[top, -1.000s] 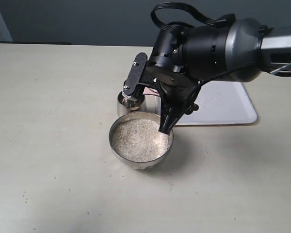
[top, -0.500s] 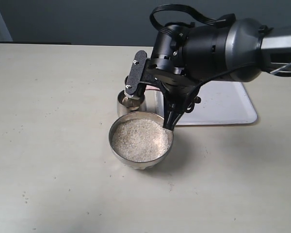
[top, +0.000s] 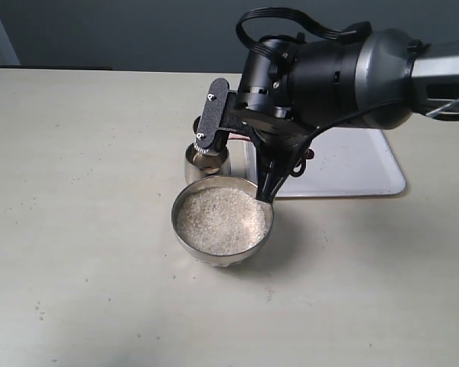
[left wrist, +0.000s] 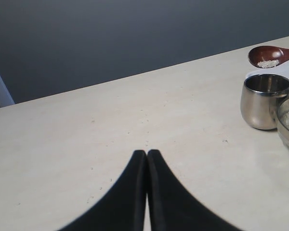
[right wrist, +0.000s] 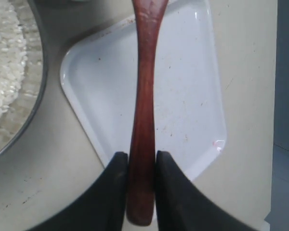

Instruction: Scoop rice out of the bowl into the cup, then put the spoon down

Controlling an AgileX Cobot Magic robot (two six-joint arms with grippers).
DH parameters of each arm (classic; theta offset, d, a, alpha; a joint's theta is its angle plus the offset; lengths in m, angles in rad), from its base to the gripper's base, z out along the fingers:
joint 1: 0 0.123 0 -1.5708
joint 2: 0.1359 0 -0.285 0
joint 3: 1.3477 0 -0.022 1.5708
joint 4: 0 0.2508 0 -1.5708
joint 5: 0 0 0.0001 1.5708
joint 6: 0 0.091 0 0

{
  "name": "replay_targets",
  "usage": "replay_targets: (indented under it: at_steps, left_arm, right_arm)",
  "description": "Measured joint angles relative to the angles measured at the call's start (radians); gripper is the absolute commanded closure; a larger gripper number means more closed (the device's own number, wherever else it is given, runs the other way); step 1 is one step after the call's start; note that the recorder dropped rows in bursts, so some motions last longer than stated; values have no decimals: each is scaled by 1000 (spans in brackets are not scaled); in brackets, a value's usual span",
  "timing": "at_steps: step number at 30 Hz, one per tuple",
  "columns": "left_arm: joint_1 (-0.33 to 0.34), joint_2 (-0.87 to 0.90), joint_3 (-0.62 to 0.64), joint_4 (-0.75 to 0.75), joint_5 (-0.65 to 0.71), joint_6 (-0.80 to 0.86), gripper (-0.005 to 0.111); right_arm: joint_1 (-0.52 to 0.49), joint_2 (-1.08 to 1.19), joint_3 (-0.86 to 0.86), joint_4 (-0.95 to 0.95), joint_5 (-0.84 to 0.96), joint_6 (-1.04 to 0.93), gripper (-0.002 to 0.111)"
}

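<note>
The steel bowl (top: 217, 256) holds a mound of white rice (top: 220, 220). Just behind it stands the small steel cup (top: 197, 167), partly hidden by my right arm (top: 321, 76). My right gripper (right wrist: 142, 156) is shut on the handle end of the reddish-brown spoon (right wrist: 143, 96). In the left wrist view the spoon's head (left wrist: 269, 56) hovers tipped just above the cup (left wrist: 264, 101) with a few grains in it. My left gripper (left wrist: 147, 153) is shut on nothing, high over bare table well to the side of the cup.
A white tray (top: 352, 164) lies on the table behind and to the right of the bowl, under the spoon handle in the right wrist view. The bowl's rim (right wrist: 38, 82) is beside the tray. A few stray grains dot the tabletop.
The right gripper has barely moved. The left gripper's earlier position is not shown.
</note>
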Motion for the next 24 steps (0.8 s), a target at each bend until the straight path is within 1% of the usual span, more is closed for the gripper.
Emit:
replay_targets:
  at_steps: [24]
  left_arm:
    - [0,0,0,0,0,0,106]
  right_arm:
    - [18,0,0,-31,6,-7,109]
